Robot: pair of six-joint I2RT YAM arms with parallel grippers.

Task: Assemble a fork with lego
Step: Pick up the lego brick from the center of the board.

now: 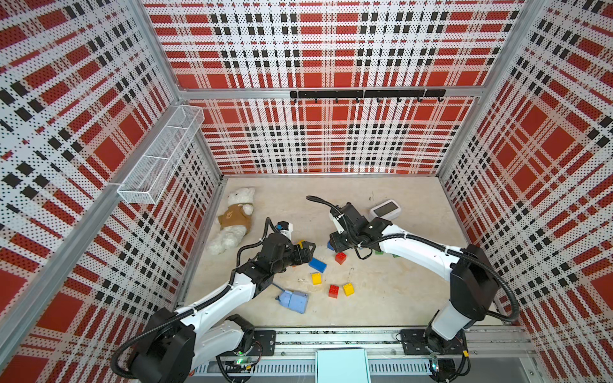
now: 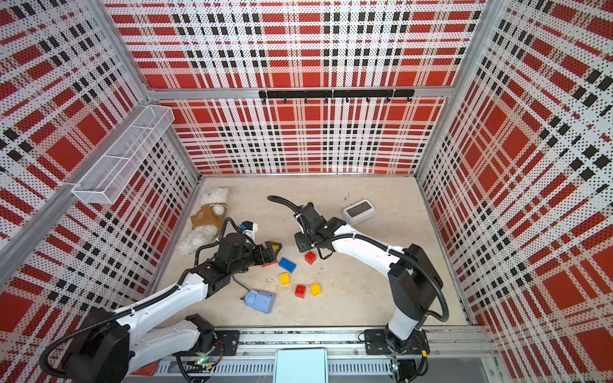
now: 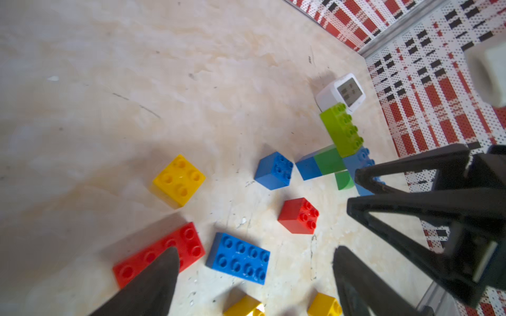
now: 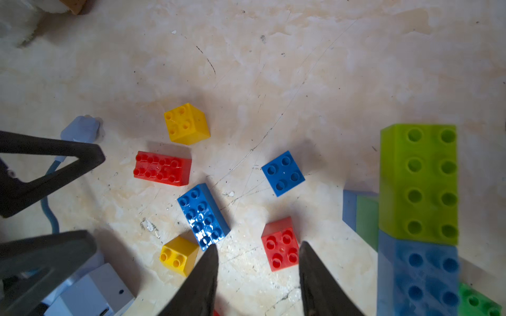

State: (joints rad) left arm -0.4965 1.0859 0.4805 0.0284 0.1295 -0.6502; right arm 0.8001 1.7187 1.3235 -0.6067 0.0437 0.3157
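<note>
left gripper point(image 3: 256, 250): jaws spread wide with nothing between them, hovering low over the worktop point(image 1: 381, 298).
right gripper point(image 4: 258, 245): jaws partly apart and empty, pointing down at the loose bricks.
Deciding relation: the blue oblong brick point(image 3: 238, 258) lies straight ahead in the left gripper's gap. Its long axis runs roughly from one finger toward the other, so the jaws face its ends. I judge a wrist turn would be needed to take it across its narrow width.
red oblong brick point(image 3: 186, 240): just beside the blue one, its near end hidden behind a left finger.
red square brick point(image 4: 280, 246): just ahead of the right gripper's gap, so the right arm is nearer to it.
Fork so far: the lime oblong brick point(image 4: 419, 180) sits stacked on blue and green bricks, close beside the right gripper. It looks only part-built.
Other lego: a blue square brick point(image 4: 283, 173) and a yellow square brick point(image 4: 186, 123) lie apart between the arms.
Containers: no brick shows in the wire basket point(image 1: 159, 156) on the left wall. All the lego is on the worktop.
</note>
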